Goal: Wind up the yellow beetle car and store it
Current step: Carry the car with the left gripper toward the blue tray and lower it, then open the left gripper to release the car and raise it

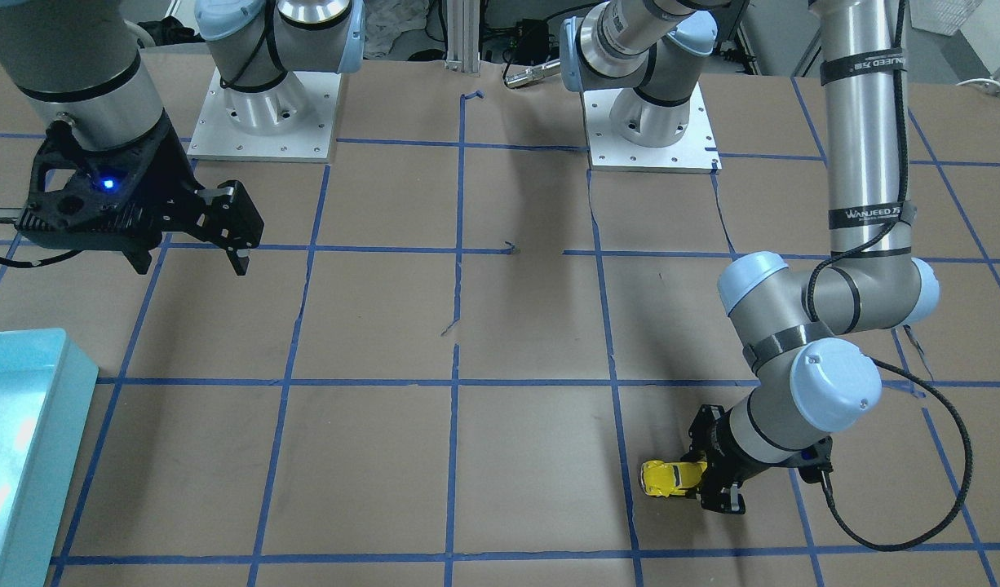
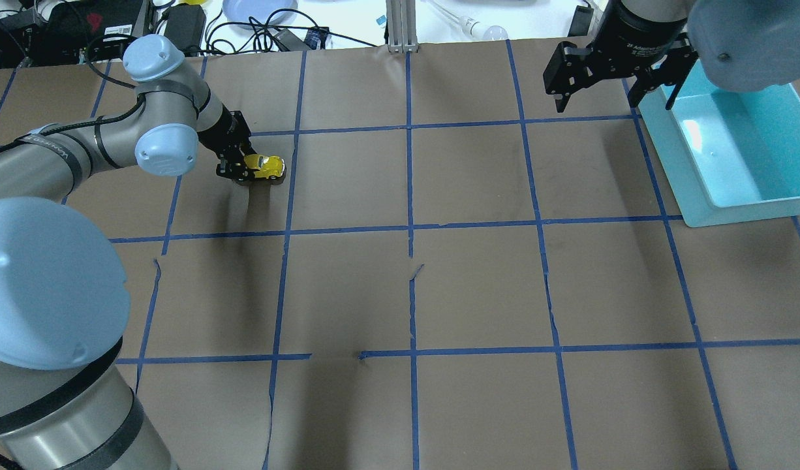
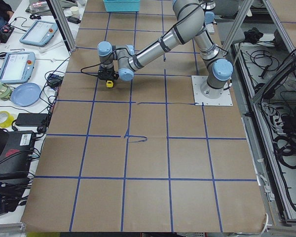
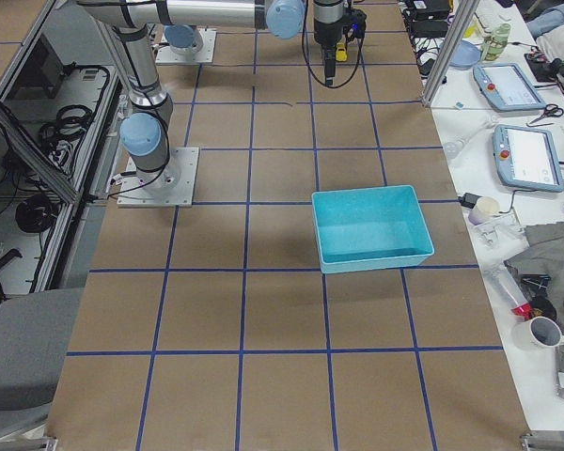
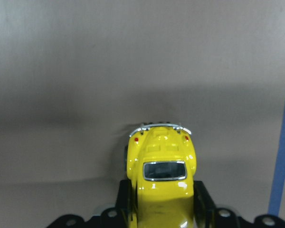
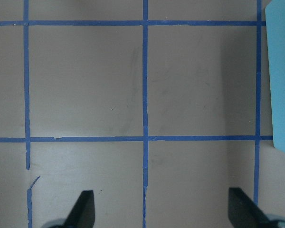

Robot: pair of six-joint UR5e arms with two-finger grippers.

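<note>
The yellow beetle car (image 2: 267, 167) is held between the fingers of my left gripper (image 2: 243, 170) at the far left of the table, on or just above the brown paper. The front-facing view shows the car (image 1: 665, 478) sticking out of the left gripper (image 1: 712, 483). In the left wrist view the car (image 5: 162, 166) points away from the camera, and the black fingers (image 5: 125, 202) press on both its sides. My right gripper (image 2: 596, 99) is open and empty, raised above the table beside the teal bin (image 2: 733, 199). In its wrist view the right gripper (image 6: 161, 202) shows bare table and the edge of the teal bin.
The teal bin (image 1: 35, 383) is open-topped, looks empty and stands at the table's right side; it also shows in the exterior right view (image 4: 371, 258). Blue tape lines grid the brown paper. The arm base plates (image 1: 263, 122) are on the robot's side.
</note>
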